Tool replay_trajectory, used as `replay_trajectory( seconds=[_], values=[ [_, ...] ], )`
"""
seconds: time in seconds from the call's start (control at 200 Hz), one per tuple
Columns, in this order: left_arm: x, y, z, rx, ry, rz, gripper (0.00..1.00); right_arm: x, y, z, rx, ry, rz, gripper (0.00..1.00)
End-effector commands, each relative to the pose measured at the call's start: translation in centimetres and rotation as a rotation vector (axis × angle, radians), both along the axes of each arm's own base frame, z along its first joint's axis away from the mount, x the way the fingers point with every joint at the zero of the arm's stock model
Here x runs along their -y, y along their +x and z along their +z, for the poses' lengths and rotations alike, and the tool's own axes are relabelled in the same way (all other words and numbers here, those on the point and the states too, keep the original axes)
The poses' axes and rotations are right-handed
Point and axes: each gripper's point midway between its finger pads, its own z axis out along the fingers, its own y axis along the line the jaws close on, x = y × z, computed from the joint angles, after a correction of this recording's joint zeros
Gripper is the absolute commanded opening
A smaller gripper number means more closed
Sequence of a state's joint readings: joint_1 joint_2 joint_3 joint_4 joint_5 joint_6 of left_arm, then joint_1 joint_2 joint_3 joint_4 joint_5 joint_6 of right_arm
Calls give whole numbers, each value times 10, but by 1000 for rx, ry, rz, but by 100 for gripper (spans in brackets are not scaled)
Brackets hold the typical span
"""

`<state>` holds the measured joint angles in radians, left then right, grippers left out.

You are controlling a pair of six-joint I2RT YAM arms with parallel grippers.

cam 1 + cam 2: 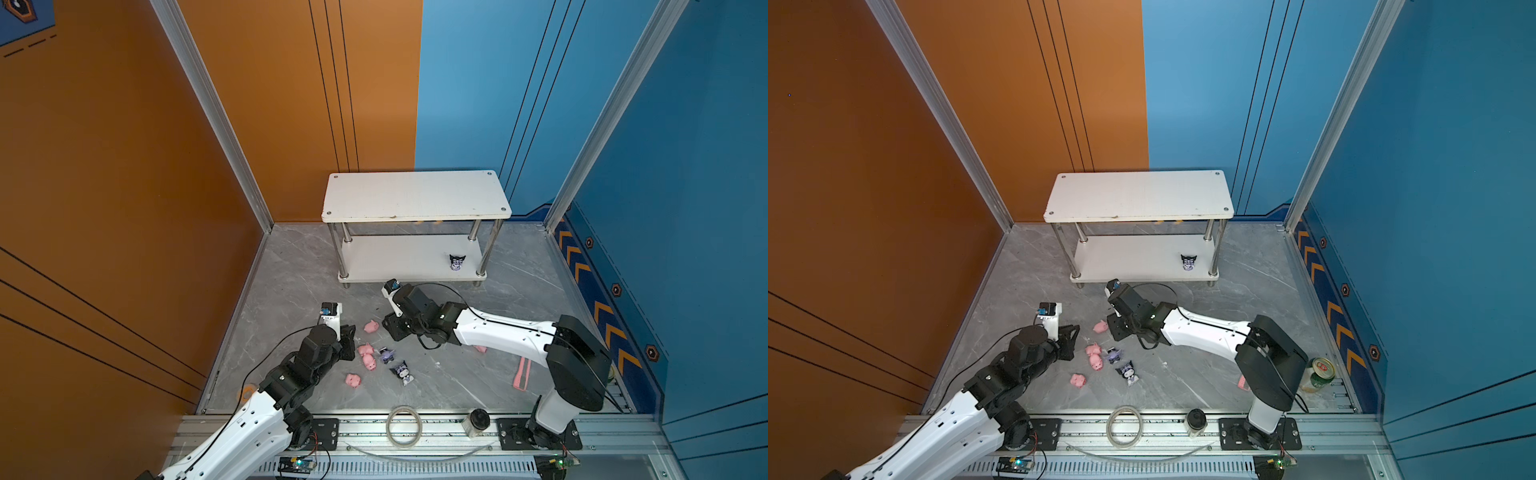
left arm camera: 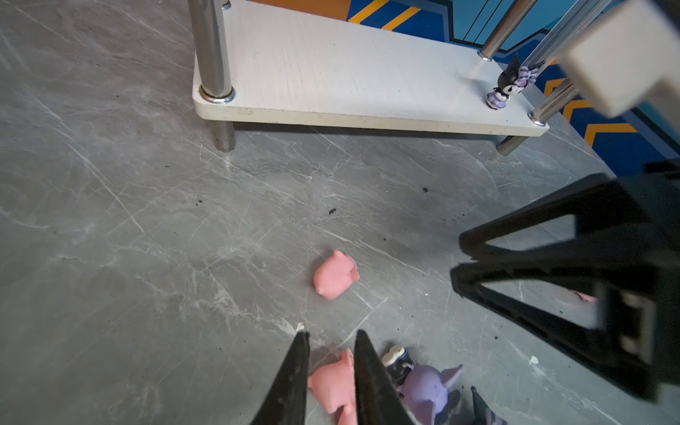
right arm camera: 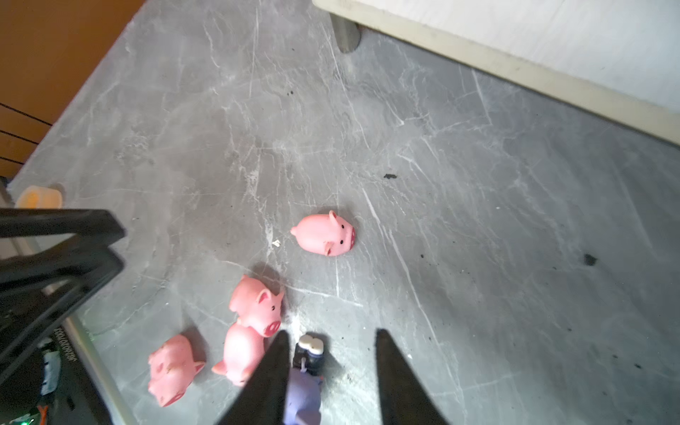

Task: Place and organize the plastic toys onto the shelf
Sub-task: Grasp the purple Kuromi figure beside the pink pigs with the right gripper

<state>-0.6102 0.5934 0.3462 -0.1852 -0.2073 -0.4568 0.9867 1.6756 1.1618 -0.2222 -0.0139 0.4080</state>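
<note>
So here's where I'm at. My left end effector (image 2: 332, 334) has its jaws pinched nearly together with nothing in them. The nearest pig (image 2: 333, 382) just shows through the slit, lying on the counter (image 2: 147, 220) below the tips. A lone pig (image 2: 336, 274) sits a bit ahead of those tips, toward the shelf (image 1: 415, 195). Off to its right, my right end effector (image 3: 332, 332) has its jaws spread fairly wide. A purple figure (image 3: 303, 390) lies on its side between them, closer to one finger (image 3: 272, 368), and more pigs are crowded just outside that finger. Can't tell how high above it I am. I reckon that figure is my next grab, so I'd shift sideways until it's centred and drop straight down. Then close across the body, not the ears, and don't clip the pigs on the way. One placed figure (image 1: 457, 262) stands on the lower board (image 1: 399, 257), well ahead and right of my right end effector, so I'd park this one beside it. The left side needs to open up before going for a pig.
</note>
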Motion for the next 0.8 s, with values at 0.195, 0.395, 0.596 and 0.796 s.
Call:
replay_trajectory(
  seconds=[0.195, 0.395, 0.596, 0.796],
  values=[
    [6, 6, 4, 19, -17, -28, 26, 2, -66, -62, -82, -266, 139, 91],
    [2, 5, 5, 27, -22, -17, 27, -8, -64, -77, -113, -274, 116, 93],
    [-2, 6, 5, 27, -16, -6, 28, -9, -56, -83, -148, -247, 67, 81],
    [-3, 8, 2, 21, -19, -7, 29, -12, -55, -84, -189, -213, 29, 63]
  ],
)
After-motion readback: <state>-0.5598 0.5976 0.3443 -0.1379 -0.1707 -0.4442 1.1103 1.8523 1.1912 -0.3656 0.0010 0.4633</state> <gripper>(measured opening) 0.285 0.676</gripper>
